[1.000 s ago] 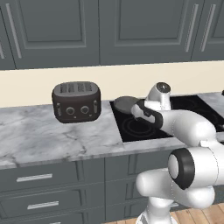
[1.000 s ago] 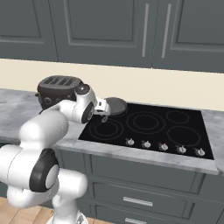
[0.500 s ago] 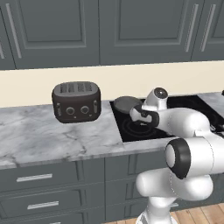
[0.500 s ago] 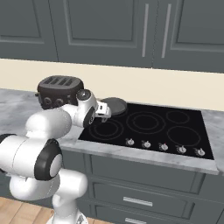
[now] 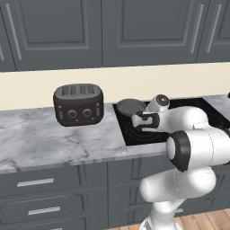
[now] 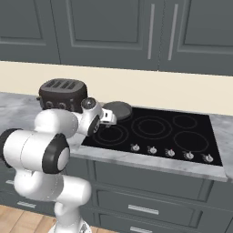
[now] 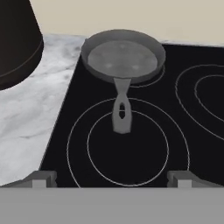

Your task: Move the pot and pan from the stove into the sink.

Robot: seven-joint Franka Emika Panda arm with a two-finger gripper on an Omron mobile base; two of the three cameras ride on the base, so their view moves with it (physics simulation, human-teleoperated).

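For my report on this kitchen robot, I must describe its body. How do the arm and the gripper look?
The arm is glossy white, built of rounded, thick segments with dark grey or black caps at the joints. No loose cables or markings can be seen on it. The gripper has two small grey finger tips with blocky ends.

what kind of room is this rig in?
A rendered home kitchen, by the look of it: a black glass stove set in a grey marble counter, a four-slot toaster beside it, a small pan on a back burner, grey cabinets above.
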